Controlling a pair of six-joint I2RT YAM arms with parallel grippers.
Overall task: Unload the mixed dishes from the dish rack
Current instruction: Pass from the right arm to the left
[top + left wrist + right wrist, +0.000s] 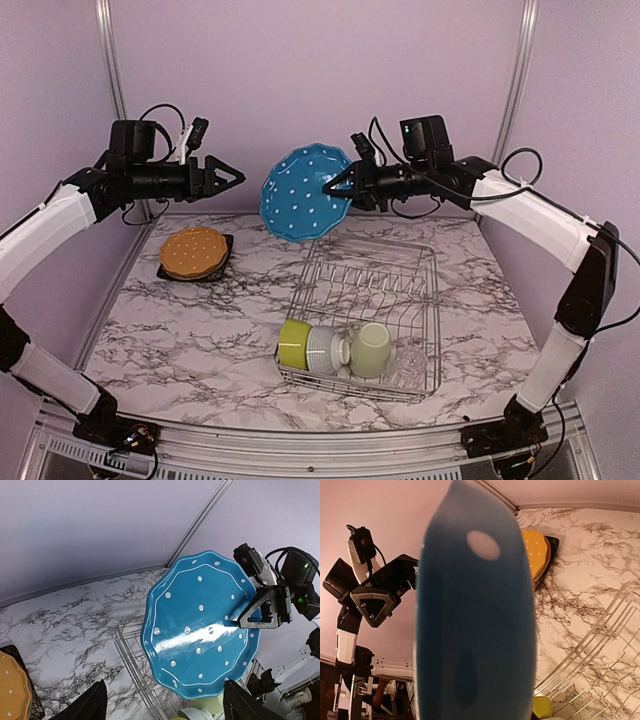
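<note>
The marbled table (190, 340) carries the dish rack (370, 275) and a black plate (226, 244) beneath an orange plate (193, 252).

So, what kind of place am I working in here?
Probably a lab test cell staged as a kitchen counter: plain lilac walls, aluminium frame posts, marble-print tabletop with a wire dish rack.

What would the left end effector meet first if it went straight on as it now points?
Probably the blue dotted plate, held aloft by the right end effector; it sits dead ahead in the left wrist view, with open air between.
</note>
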